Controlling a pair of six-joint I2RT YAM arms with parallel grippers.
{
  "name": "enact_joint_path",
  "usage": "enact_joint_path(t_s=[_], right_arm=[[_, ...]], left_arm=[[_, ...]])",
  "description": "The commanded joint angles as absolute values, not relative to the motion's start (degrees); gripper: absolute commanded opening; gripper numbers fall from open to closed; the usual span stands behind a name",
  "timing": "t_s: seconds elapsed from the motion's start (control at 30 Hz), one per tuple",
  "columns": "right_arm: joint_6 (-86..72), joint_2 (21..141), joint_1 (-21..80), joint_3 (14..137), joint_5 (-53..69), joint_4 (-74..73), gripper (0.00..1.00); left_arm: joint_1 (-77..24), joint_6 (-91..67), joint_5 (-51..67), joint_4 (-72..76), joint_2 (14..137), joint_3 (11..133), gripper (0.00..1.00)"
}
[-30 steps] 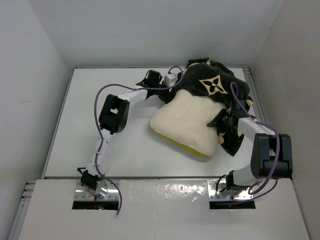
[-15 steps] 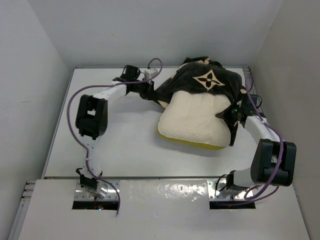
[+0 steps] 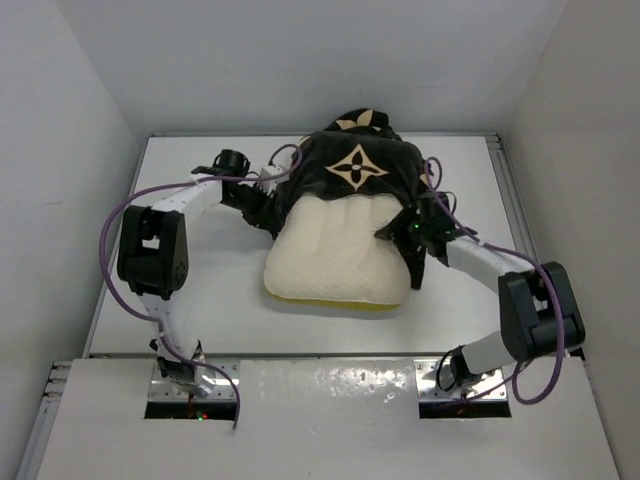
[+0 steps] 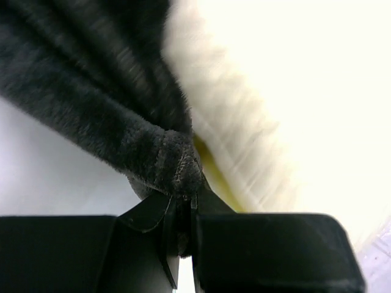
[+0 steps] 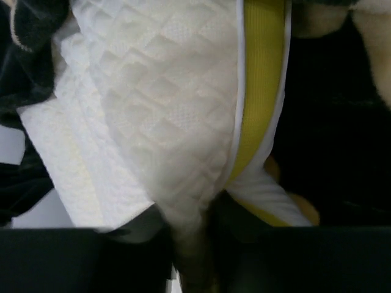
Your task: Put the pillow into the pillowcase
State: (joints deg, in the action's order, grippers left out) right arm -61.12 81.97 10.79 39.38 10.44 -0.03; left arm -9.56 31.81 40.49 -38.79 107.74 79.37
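The cream quilted pillow lies mid-table, its far half inside the black flower-printed pillowcase. My left gripper is at the case's left edge. In the left wrist view it is shut on a bunched fold of the black pillowcase, with the pillow right beside it. My right gripper is at the pillow's right side by the case's hem. In the right wrist view it is partly open at a pale fold of the pillow, next to its yellow band. Black pillowcase fabric lies to the right.
The white table is walled on the left, right and far sides. The pillowcase's far end bunches against the back wall. Both arms' purple cables loop above the tabletop.
Pillow and pillowcase have swung left and turned, so the pillow's bare end now faces the near edge. Both grippers moved left with the fabric.
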Motion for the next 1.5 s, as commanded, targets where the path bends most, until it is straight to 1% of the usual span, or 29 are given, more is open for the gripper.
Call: enact_joint_path(t_s=[0.0, 0.03, 0.07, 0.1, 0.17, 0.27, 0.37, 0.4, 0.43, 0.47, 0.5, 0.53, 0.57, 0.6, 0.63, 0.7, 0.73, 0.77, 0.83, 0.97, 1.0, 1.07, 1.1, 1.13, 1.17, 1.27, 1.33, 1.4, 1.47], right_arm=[[-62.91, 86.46, 14.68, 50.28, 8.41, 8.96, 0.46], [-56.23, 90.75, 14.85, 55.49, 14.27, 1.66, 0.80], [-50.07, 92.53, 15.29, 61.29, 14.24, -10.69, 0.87], [-39.48, 93.42, 16.08, 68.22, 11.80, -27.52, 0.90], [-35.17, 88.90, 16.61, 66.81, 3.36, -33.99, 0.98], [-37.95, 74.17, 11.88, 53.83, 2.81, -29.99, 0.99], [-42.97, 67.16, 7.48, 41.86, 3.51, -22.34, 0.98], [-44.11, 66.63, 6.77, 38.70, 3.34, -19.80, 0.96], [-44.21, 67.49, 4.85, 38.32, 4.21, -19.25, 0.88], [-44.21, 68.72, 3.79, 38.84, 7.26, -18.90, 0.75], [-44.21, 71.25, 3.08, 41.46, 8.08, -19.68, 0.31], [-44.56, 72.15, 2.55, 42.70, 7.91, -19.86, 0.07], [-44.73, 72.85, 2.55, 44.37, 6.34, -19.69, 0.02], [-44.91, 74.08, 2.37, 44.65, 5.72, -18.03, 0.11], [-45.00, 75.14, 2.37, 44.65, 5.02, -16.80, 0.28], [-44.22, 78.38, 2.37, 45.44, 2.39, -17.04, 0.43], [-44.04, 82.23, 2.37, 45.79, 1.42, -17.66, 0.60], [-43.77, 83.92, 2.46, 45.27, 0.71, -16.88, 0.67], [-43.86, 88.13, 2.72, 43.34, 0.26, -13.29, 0.73], [-43.33, 95.52, 4.83, 44.20, -1.14, -13.62, 0.74], [-43.33, 96.67, 6.05, 44.30, -1.14, -13.80, 0.73], [-44.03, 98.96, 7.38, 42.73, -0.26, -11.80, 0.56], [-44.56, 99.23, 8.17, 41.41, 3.22, -9.78, 0.36], [-45.43, 99.32, 8.43, 39.74, 12.56, -6.36, 0.11], [-48.83, 98.88, 8.61, 36.16, 18.66, 2.81, 0.00], [-59.45, 93.73, 10.63, 32.61, 38.17, 18.23, 0.00], [-62.04, 87.22, 13.18, 36.88, 39.55, 18.29, 0.00], [-63.97, 79.04, 13.01, 43.38, 39.29, 15.83, 0.00], [-65.57, 76.56, 11.70, 57.17, 39.72, 10.39, 0.00]], left_arm=[[-7.83, 32.62, 42.62, -41.74, 108.18, 80.67, 0.00], [-7.13, 32.61, 43.24, -43.31, 108.45, 81.21, 0.00], [-5.90, 32.61, 43.07, -43.76, 108.63, 81.65, 0.00], [-5.37, 32.78, 42.54, -43.94, 108.46, 81.48, 0.00], [-3.88, 33.05, 39.91, -43.68, 107.85, 79.90, 0.00], [-3.34, 33.48, 37.27, -44.03, 106.61, 78.75, 0.00], [-3.16, 33.49, 36.48, -45.61, 106.44, 78.84, 0.00], [-3.16, 33.31, 36.30, -45.70, 106.44, 78.66, 0.00], [-3.16, 33.14, 35.86, -45.96, 106.35, 78.58, 0.00], [-3.16, 32.87, 35.51, -46.05, 106.17, 78.40, 0.00], [-3.08, 32.96, 34.90, -46.49, 105.82, 78.49, 0.00], [-3.16, 32.96, 34.46, -46.76, 105.56, 78.57, 0.00], [-3.25, 33.13, 33.93, -47.02, 105.12, 78.40, 0.00], [-3.25, 33.22, 33.32, -47.02, 104.77, 78.31, 0.00], [-3.25, 33.31, 32.53, -47.02, 104.33, 78.05, 0.00], [-3.34, 33.14, 31.82, -46.85, 103.28, 77.43, 0.00], [-3.34, 32.96, 31.38, -46.50, 103.10, 77.34, 0.00], [-3.51, 32.70, 31.38, -46.67, 102.83, 77.26, 0.00], [-3.78, 32.69, 31.73, -46.84, 102.92, 77.17, 0.00], [-4.30, 33.05, 31.64, -47.11, 103.10, 76.12, 0.00], [-4.31, 33.22, 32.08, -47.11, 103.10, 75.77, 0.00], [-4.22, 34.71, 33.30, -47.72, 103.27, 74.97, 0.00], [-4.22, 35.67, 35.05, -49.20, 103.36, 74.62, 0.00], [-4.31, 38.47, 36.63, -50.44, 103.45, 73.84, 0.00], [-4.22, 40.50, 38.39, -51.75, 103.71, 73.39, 0.00], [-3.87, 50.59, 46.91, -60.79, 104.93, 74.52, 0.00], [-2.38, 58.13, 55.95, -72.90, 107.47, 83.54, 0.00], [-0.02, 52.94, 63.94, -75.59, 107.84, 95.98, 0.00], [1.65, 45.73, 65.91, -75.50, 108.80, 106.82, 0.00]])
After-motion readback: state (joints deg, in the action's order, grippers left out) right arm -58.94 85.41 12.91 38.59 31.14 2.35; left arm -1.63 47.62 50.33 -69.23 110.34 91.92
